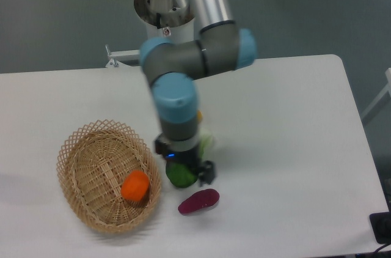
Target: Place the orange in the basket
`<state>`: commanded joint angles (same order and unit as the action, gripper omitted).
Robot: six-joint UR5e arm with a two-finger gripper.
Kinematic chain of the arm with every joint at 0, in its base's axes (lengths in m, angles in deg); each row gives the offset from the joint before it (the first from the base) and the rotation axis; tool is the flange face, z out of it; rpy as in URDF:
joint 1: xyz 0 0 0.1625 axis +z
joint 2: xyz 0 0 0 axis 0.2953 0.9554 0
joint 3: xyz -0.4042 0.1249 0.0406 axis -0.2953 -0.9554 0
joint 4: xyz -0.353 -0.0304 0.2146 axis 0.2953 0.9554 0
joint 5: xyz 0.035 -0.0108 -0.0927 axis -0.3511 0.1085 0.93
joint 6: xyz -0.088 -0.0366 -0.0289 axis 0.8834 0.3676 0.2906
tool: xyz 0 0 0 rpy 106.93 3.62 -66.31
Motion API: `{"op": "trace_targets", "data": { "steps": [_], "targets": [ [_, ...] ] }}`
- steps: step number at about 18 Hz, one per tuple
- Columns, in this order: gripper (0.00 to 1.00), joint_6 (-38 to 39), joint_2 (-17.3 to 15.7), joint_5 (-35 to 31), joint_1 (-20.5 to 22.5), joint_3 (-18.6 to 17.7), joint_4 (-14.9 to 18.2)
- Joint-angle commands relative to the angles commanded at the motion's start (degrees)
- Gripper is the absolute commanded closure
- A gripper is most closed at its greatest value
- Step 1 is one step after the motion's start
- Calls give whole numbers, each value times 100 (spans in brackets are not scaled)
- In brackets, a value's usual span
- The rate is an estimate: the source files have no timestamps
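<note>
The orange (135, 185) lies inside the basket (79, 148), resting on the woven floor toward the 4 o'clock side of the bowl, just inside the right wall and touching nothing else that I can make out. The basket sits at about 8 o'clock on the white table (293, 148), its open lattice rim showing all the way round. The arm's blue-capped wrist (175, 100) hangs near the middle of the table, close beside the basket, and the gripper (186, 173) points down just to the right of the basket's rim, directly over the green leafy vegetable (180, 174). From where I stand the black fingers hide most of that vegetable; a dark finger (206, 173) shows at its 3 o'clock side, but whether the jaws are spread or pressed together I cannot tell, since the wrist blocks the view of the gap. A pale stalk end (206, 142) of the vegetable peeks out at the wrist's 3 o'clock side. The purple vegetable (198, 201) lies on the table at roughly 5 o'clock from the gripper, near it but apart.
</note>
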<state>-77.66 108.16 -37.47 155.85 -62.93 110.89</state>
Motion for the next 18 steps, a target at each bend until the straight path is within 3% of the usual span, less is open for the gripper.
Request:
{"op": "trace_targets", "data": {
  "steps": [12,18],
  "targets": [
    [0,-1424,-26,61,1477,9,9],
    [0,-1900,0,26,1733,-52,0]
  ]
}}
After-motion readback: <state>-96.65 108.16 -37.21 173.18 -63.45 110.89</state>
